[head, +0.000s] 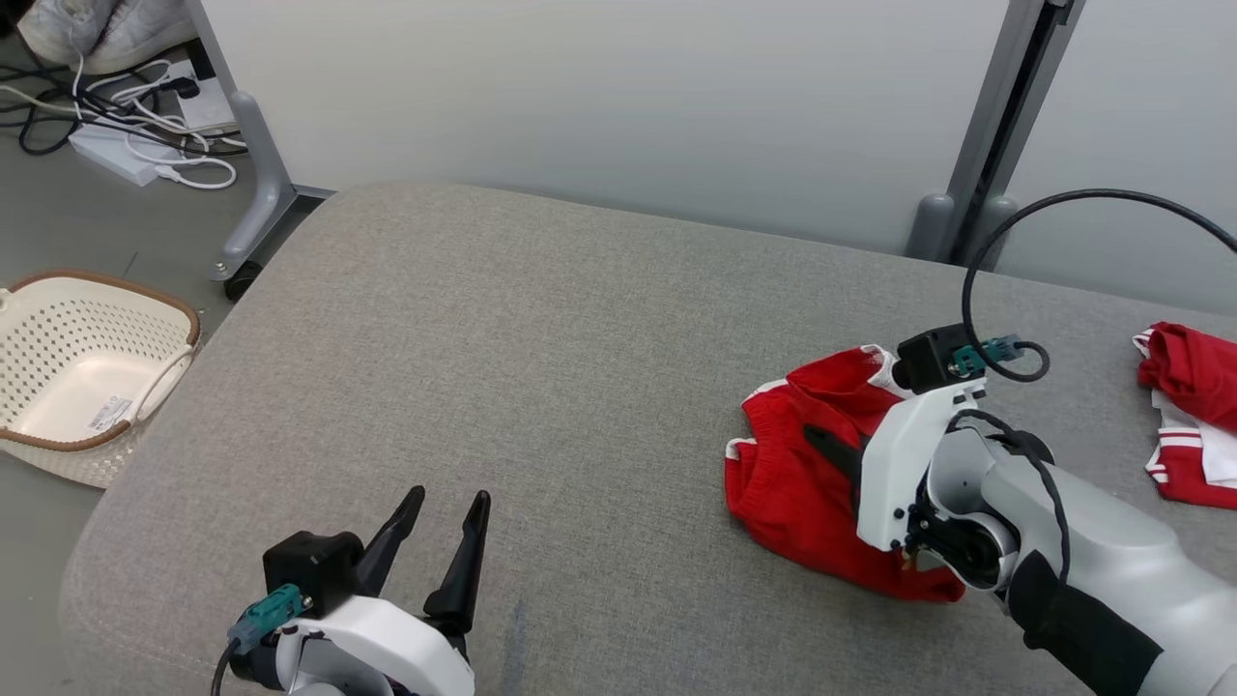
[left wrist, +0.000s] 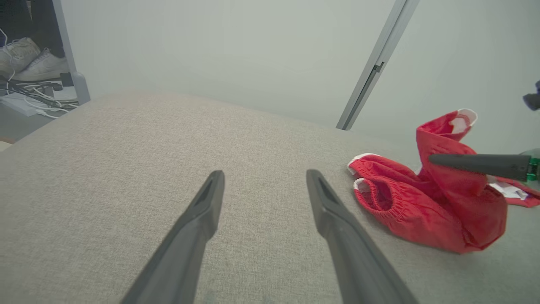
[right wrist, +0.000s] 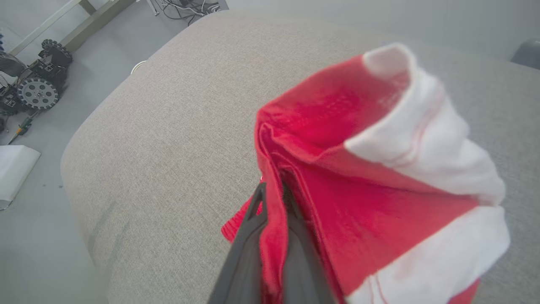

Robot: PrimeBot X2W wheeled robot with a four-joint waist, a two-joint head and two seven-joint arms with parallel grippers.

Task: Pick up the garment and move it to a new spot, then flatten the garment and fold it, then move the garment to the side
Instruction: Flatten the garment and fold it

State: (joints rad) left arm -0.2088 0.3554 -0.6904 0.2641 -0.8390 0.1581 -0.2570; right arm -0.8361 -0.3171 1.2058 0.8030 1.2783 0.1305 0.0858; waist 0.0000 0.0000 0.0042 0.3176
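Red with white trim, the garment point(head: 788, 483) is lying bunched on the right half of the grey fabric-covered table point(head: 541, 387), one fold standing raised off the surface. The right gripper point(head: 821, 440) is pinching that fold, fingers pressed together on the cloth. The left gripper point(head: 447, 498) is pointing across the table near its front left corner, fingers spread wide, gripping nothing. Another red-and-white piece of clothing point(head: 1193, 406) is lying further right, and a cream basket point(head: 87, 338) is sitting on the floor to the left.

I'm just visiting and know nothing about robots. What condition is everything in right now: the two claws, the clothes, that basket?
left gripper: open, empty, over the gray cushion.
right gripper: shut, pinching the red shorts.
red shorts: crumpled, one part lifted, the rest on the cushion.
second red-and-white garment: folded, lying untouched.
laundry basket: upright, looks empty.
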